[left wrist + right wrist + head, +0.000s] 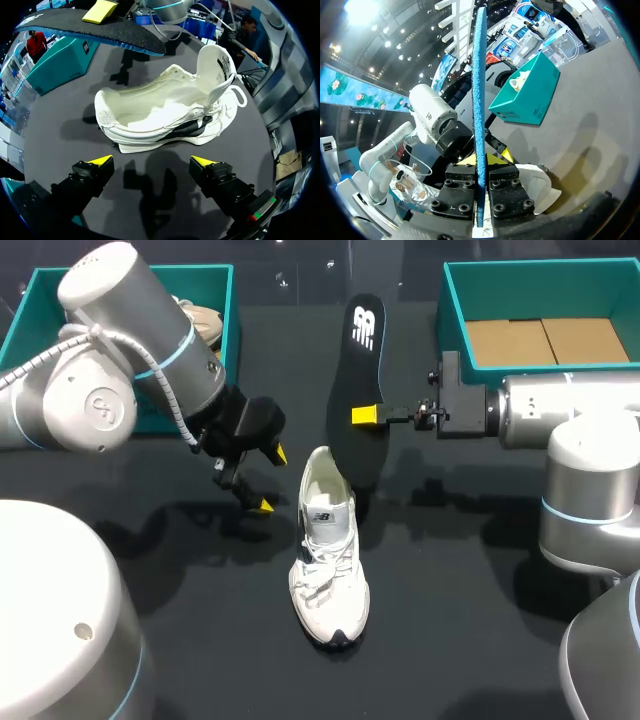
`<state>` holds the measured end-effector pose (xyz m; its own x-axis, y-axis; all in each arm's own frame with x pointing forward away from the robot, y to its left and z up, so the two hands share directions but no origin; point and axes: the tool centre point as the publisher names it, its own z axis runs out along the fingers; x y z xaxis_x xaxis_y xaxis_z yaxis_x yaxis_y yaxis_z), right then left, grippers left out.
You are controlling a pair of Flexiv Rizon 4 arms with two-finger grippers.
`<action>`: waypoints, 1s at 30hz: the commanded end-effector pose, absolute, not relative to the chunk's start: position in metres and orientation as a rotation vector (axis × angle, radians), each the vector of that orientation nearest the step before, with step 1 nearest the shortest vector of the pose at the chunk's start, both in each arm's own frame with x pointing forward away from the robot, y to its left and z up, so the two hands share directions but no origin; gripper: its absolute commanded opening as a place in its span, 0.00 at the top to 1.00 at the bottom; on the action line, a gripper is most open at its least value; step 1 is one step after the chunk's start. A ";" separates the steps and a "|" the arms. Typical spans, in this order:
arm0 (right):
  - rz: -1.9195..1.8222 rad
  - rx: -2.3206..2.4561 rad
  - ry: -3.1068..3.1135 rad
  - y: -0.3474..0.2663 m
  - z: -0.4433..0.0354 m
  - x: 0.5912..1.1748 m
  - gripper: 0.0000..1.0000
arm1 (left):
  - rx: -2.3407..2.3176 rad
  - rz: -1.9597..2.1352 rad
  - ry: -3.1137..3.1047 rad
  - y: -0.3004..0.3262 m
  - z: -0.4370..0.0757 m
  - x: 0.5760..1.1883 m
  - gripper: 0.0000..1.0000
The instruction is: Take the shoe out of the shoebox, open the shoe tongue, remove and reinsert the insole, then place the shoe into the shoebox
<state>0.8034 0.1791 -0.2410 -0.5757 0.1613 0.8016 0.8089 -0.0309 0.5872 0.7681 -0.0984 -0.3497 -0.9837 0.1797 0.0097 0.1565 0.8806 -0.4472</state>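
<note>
Shoe — toe nearward, heel toward insole

The shoe is a white sneaker with a dark patch at the toe. It stands upright on its sole in the middle of the table, with the toe towards the near edge. Its tongue is pulled up and the mouth is wide open.

The insole is black on top with a white logo and blue underneath. The right tool grips it by one long edge and holds it in the air, over the heel end of the shoe.

The right shoebox is teal and open, with a brown cardboard floor. The left shoebox is also teal, and a pale shoe shows inside it.
</note>
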 end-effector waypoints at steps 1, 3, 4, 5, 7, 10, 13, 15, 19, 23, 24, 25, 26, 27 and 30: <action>-1.662 -0.999 -1.733 0.191 -0.248 0.808 1.00 | -0.259 0.690 -2.999 -0.107 -0.358 0.770 0.00; -1.665 -0.989 -1.735 0.193 -0.249 0.808 1.00 | -0.252 0.690 -3.000 -0.108 -0.359 0.769 0.00; -1.669 -0.986 -1.735 0.195 -0.250 0.808 1.00 | -0.249 0.690 -3.000 -0.109 -0.361 0.772 0.00; -1.673 -0.983 -1.733 0.196 -0.250 0.808 1.00 | -0.247 0.688 -3.001 -0.109 -0.361 0.773 0.00; -1.677 -1.002 -1.716 0.196 -0.250 0.808 1.00 | -0.270 0.685 -3.006 -0.109 -0.360 0.772 0.00; -1.677 -1.002 -1.716 0.196 -0.250 0.808 1.00 | -0.270 0.685 -3.006 -0.109 -0.360 0.772 0.00; -1.677 -1.002 -1.716 0.196 -0.250 0.808 1.00 | -0.270 0.685 -3.006 -0.109 -0.360 0.772 0.00; -1.677 -1.002 -1.716 0.196 -0.250 0.808 1.00 | -0.270 0.685 -3.006 -0.109 -0.360 0.772 0.00; -1.677 -1.002 -1.716 0.196 -0.250 0.808 1.00 | -0.270 0.685 -3.006 -0.109 -0.360 0.772 0.00; -1.705 -0.981 -1.723 0.203 -0.252 0.811 1.00 | -0.277 0.682 -3.000 -0.111 -0.361 0.772 0.00; -1.706 -0.978 -1.722 0.204 -0.252 0.811 1.00 | -0.281 0.676 -3.003 -0.112 -0.361 0.771 0.00; -1.722 -0.971 -1.724 0.205 -0.252 0.811 1.00 | -0.282 0.676 -3.003 -0.112 -0.362 0.771 0.00; -1.731 -0.967 -1.723 0.206 -0.252 0.812 1.00 | -0.284 0.677 -3.001 -0.113 -0.362 0.771 0.00; -1.739 -0.960 -1.725 0.207 -0.251 0.812 1.00 | -0.286 0.674 -3.002 -0.114 -0.362 0.770 0.00; -1.752 -0.953 -1.729 0.209 -0.250 0.813 1.00 | -0.280 0.671 -3.002 -0.115 -0.363 0.771 0.00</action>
<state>0.8117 0.2020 -0.2474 -0.6322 0.1224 0.7651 0.7642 -0.0645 0.6418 0.7691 -0.1116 -0.3612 -0.9820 0.1886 0.0105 0.1657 0.8866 -0.4318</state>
